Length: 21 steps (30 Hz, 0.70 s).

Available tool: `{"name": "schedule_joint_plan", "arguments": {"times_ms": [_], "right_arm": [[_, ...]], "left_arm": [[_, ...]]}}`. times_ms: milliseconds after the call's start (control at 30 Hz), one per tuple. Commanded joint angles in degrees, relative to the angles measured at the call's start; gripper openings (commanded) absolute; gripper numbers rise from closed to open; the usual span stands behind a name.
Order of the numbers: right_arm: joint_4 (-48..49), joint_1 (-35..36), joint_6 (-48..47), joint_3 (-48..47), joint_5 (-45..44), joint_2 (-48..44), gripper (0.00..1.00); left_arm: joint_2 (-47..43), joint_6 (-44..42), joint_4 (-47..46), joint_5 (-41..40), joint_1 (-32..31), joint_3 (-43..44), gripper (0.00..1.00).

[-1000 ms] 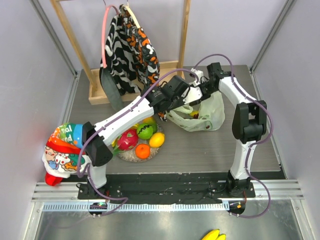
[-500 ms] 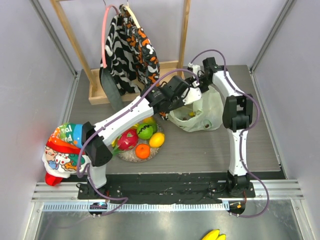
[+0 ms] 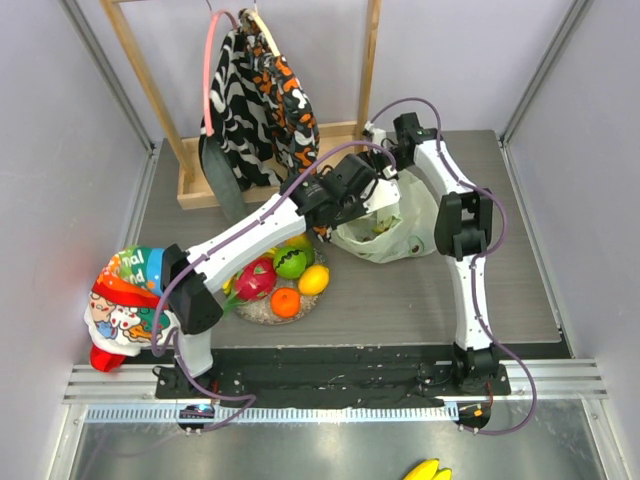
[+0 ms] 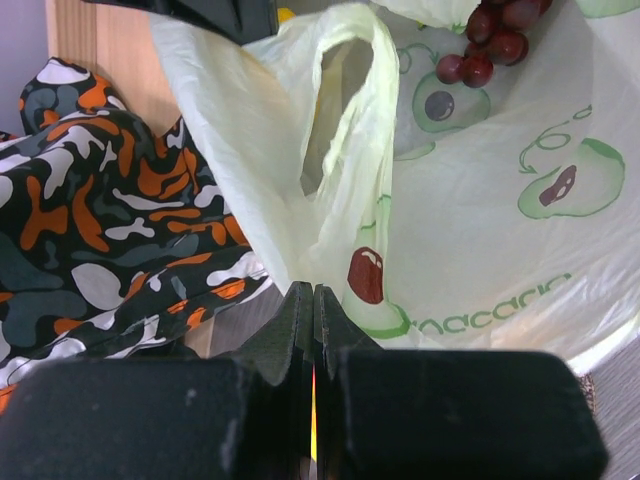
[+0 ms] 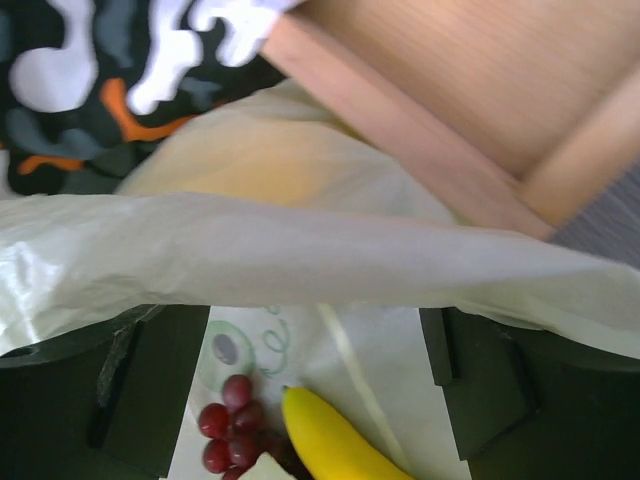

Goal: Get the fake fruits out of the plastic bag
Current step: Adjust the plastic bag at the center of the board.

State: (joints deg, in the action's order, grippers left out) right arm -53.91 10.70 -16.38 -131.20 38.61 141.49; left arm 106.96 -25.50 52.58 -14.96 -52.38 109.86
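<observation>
The worktop (image 3: pixel 400 300) carries a wooden rack (image 3: pixel 371 60) at the far edge, hung with a patterned cloth (image 3: pixel 260 90). The plastic bag (image 3: pixel 410 235) lies just in front of the rack, right of centre.

I read the left claw (image 4: pixel 313 300) as pressed together, pinching the bag's film at the foot of one handle loop on the bag's left side. The right claw (image 5: pixel 315 330) is spread wide above the bag's far rim, and a fold of that rim runs across between its fingers. Inside the bag, below that claw, a banana (image 5: pixel 325 435) lies touching the grapes (image 5: pixel 232 425).

Just left of the bag, a dish (image 3: pixel 255 312) holds a dragon fruit (image 3: pixel 256 278), small watermelon (image 3: pixel 290 262), lemon (image 3: pixel 314 279) and orange (image 3: pixel 286 302).
</observation>
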Motion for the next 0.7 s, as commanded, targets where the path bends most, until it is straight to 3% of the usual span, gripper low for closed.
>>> {"name": "schedule_joint_plan", "arguments": {"times_ms": [0,333,433,667], "right_arm": [[0.03,0.38,-1.46,0.41,8.67,-3.68,0.94],[-4.53,4.15,-0.75,-6.7,-1.33,2.56,0.95],[-6.03,4.94,-2.95,-6.88,-3.53,1.78,0.8],[-6.21,4.51,-5.06,-1.52,-6.18,-1.48,0.61]], "left_arm": [[-3.16,0.62,0.16,0.55,0.0,-0.35,0.0],[-2.37,0.8,0.16,0.37,-0.09,0.88,0.0],[-2.63,0.88,0.16,0.37,0.0,0.53,0.0],[-2.02,0.8,-0.28,0.72,0.0,1.49,0.0]]}}
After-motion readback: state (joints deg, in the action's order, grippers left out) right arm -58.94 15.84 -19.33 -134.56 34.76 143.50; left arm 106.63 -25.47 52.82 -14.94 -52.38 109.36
